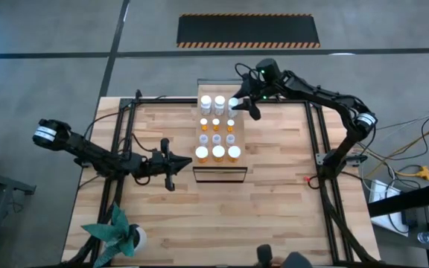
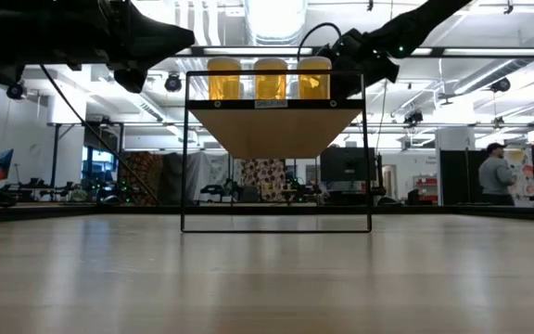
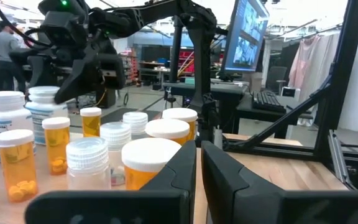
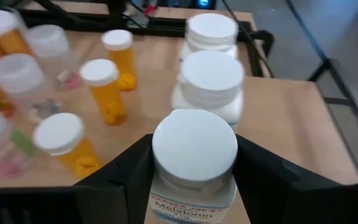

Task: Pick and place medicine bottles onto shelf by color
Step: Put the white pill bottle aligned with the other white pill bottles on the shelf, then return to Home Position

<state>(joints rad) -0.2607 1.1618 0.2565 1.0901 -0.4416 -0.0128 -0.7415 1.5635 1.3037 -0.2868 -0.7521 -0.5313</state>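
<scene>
With a white bottle between its fingers, the right claw hovers over the shelf; both wrist views show the label.

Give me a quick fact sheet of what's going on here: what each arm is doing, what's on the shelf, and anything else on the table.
Right gripper: part open around a white bottle at the shelf's far end
Left gripper: fingers together, holding nothing, waiting beside the shelf
Shelf: bottles in rows of three, big white ones far, big orange ones near, small ones between
Also on table: potted plant at a near corner
</scene>
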